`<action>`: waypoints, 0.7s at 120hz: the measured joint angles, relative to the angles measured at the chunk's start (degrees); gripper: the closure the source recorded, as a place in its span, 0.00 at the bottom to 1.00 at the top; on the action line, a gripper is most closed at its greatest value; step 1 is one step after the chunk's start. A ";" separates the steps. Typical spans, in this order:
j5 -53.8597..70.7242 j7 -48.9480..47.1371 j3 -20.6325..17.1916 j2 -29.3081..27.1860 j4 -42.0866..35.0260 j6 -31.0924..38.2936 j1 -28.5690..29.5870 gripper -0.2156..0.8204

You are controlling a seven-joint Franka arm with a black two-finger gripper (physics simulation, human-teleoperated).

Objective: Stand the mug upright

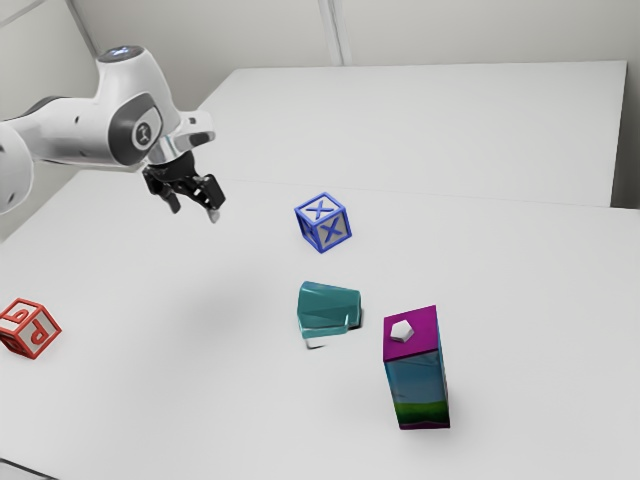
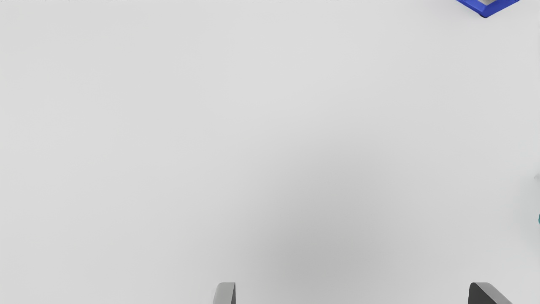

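Gripper's [image 1: 194,207] just hanging over the table [image 1: 220,370], fingers spread wide, loads of room between it and the tipped mug [image 1: 328,308], box [image 1: 418,385] just past that.

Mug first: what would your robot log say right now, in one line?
mug: on its side | gripper: open, empty, above the table | to do: grasp mug, set it upright

Beyond the parted jaws lie a blue block [image 2: 484,7] and, perhaps, the mug [image 2: 539,219].
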 joint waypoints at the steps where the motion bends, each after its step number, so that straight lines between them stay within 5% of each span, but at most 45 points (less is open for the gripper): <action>1: 0.01 -0.05 0.01 -0.01 -0.01 0.02 -0.06 0.21; 21: -0.27 -1.08 0.33 -8.48 -4.34 0.07 -1.74 0.21; 46: -17.28 -4.00 7.54 -16.10 -20.36 1.69 -4.53 0.21; 84: -38.75 -6.84 14.36 -17.56 -32.72 6.53 -9.72 0.21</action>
